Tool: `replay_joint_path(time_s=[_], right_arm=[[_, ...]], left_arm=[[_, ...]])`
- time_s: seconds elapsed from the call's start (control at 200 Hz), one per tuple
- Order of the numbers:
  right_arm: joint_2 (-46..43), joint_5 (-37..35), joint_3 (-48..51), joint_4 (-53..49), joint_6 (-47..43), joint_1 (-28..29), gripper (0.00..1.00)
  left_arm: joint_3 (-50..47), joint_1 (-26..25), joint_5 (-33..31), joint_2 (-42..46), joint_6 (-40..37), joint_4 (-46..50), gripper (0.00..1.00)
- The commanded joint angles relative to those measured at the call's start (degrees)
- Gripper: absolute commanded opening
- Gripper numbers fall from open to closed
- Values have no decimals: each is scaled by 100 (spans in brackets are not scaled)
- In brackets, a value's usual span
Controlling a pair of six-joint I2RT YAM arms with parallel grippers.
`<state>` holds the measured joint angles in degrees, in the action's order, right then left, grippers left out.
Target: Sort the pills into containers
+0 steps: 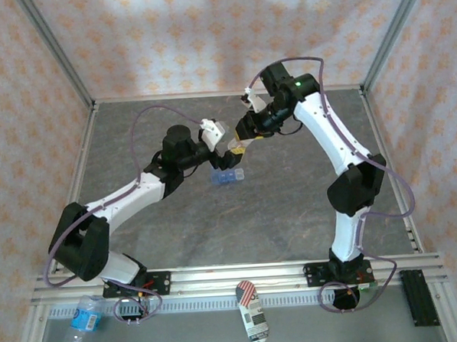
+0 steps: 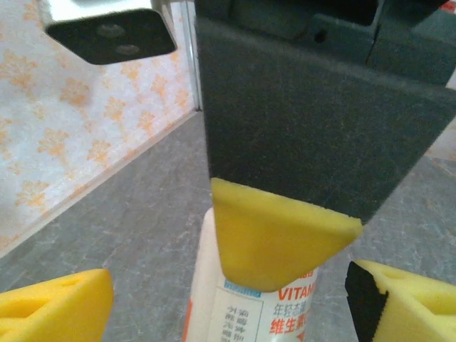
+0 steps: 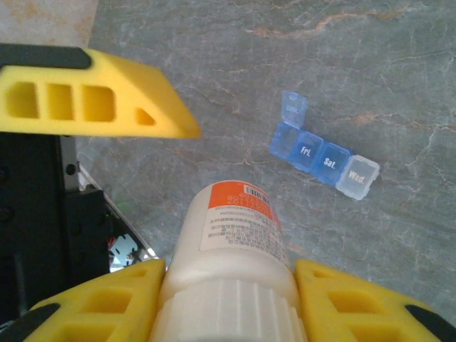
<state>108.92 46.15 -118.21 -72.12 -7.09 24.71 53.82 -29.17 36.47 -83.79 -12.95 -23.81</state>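
Ribbed white bottle (image 3: 239, 228) btwn R claw's (image 3: 228, 313) yellow foam pads (image 3: 107, 299); translucent blue organiser (image 3: 324, 162)

The left arm (image 1: 130, 195) and right arm (image 1: 330, 131) have white shells, black joints and looping lilac cables (image 1: 152, 109). A green light (image 1: 297, 83) glows upper right. The fingers (image 3: 92, 107) are yellow and hollow-celled.

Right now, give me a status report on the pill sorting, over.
Right claw shut on white bottle, cap end. Left claw open around its other end. Blue pill box on table, one end lid up, others closed.
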Motion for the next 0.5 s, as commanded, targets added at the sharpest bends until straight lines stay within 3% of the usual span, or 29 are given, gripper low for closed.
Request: replay_joint_path(time_s=[0.0,0.495], right_arm=[[-360,200,117,219,113,21,33],[-520,317,340,469,366,21,31]], left_arm=[[231,-96,195,-78,56,-92,84],[195,-188,97,-304,211,-212,68]])
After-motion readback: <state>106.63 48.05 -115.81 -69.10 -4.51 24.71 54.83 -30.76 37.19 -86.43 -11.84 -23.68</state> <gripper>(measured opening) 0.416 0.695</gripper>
